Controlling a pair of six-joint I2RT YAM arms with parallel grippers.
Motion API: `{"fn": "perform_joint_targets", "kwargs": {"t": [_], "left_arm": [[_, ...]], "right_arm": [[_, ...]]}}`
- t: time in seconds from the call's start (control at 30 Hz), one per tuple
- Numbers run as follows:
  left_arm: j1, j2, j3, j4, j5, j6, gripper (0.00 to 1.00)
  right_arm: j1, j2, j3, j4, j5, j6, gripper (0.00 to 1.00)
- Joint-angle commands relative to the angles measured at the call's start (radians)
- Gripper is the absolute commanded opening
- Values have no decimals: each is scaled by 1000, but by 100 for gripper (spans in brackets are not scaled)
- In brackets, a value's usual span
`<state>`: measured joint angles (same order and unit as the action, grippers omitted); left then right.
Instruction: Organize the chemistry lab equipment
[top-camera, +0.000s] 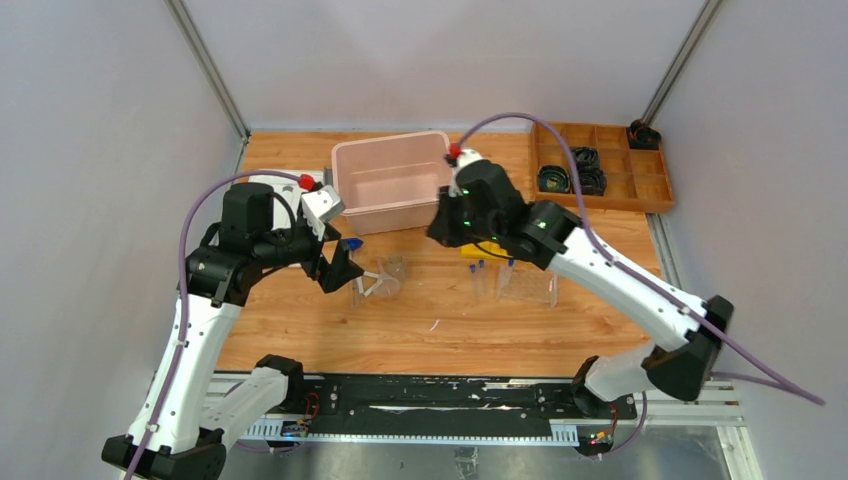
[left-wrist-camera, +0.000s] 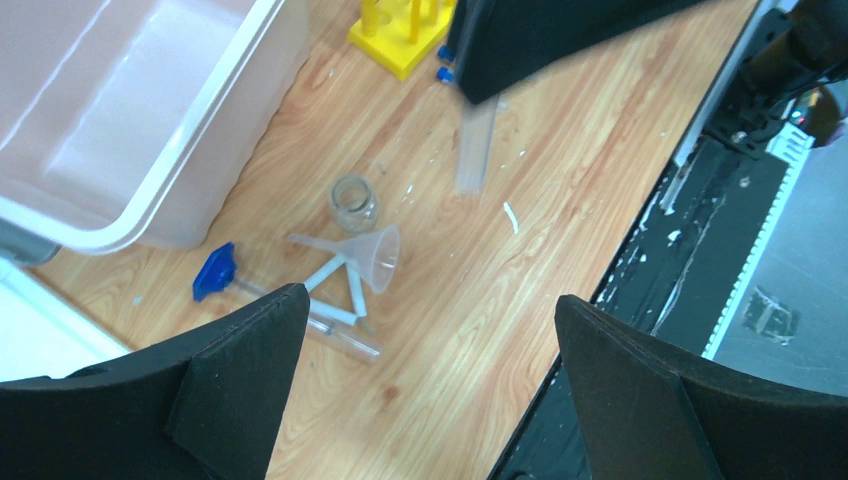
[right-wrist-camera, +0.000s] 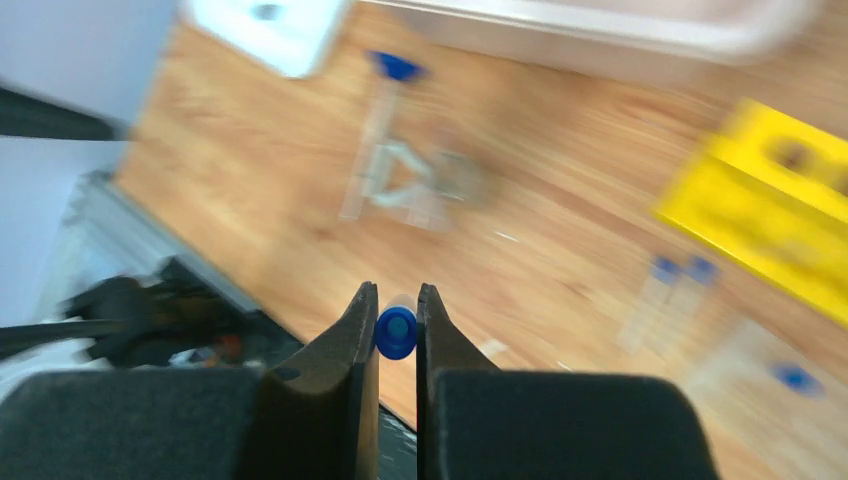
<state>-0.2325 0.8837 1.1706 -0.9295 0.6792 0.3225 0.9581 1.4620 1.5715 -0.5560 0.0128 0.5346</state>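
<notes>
- Blue-capped tube is pinched between the right claw's two fingers (a tight squeeze), up above the wooden table.
- Left claw is spread wide and holds nothing.
- In the left wrist view, the funnel lies on its side at 5 o'clock from the beaker.
- Yellow rack stands near 12 o'clock from the beaker.

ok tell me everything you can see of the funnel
The funnel is small, of clear to milky plastic as it looks, with a wide cone and a thin stem. It lies on its side on the wooden table, mouth toward the right of the left wrist view, stem pointing left. A small clear beaker stands close beside it. A triangle of three short white pieces lies against its neck. No fingers touch it.
</notes>
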Motion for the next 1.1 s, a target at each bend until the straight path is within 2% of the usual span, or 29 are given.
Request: {"fn": "perform_joint_targets", "kwargs": {"t": [0.0, 0.17, 0.3, 0.43, 0.73, 1.07], "left_arm": [[-5, 7, 21, 5, -76, -20, 100], [-5, 17, 17, 4, -78, -20, 100], [-5, 22, 18, 4, -78, -19, 100], [-5, 20, 14, 4, -76, -19, 100], [-5, 11, 3, 4, -72, -15, 100], [-5, 6, 3, 4, -69, -14, 100]], "right_arm": [[-156, -224, -241, -122, 188, -59, 0], [-324, -386, -487, -139, 280, -91, 0], [-409, -417, -598, -112, 298, -95, 0], [-424, -383, -669, -54, 324, -92, 0], [-426, -267, -720, 30, 348, -81, 0], [-426, -250, -783, 113, 366, -75, 0]]}}
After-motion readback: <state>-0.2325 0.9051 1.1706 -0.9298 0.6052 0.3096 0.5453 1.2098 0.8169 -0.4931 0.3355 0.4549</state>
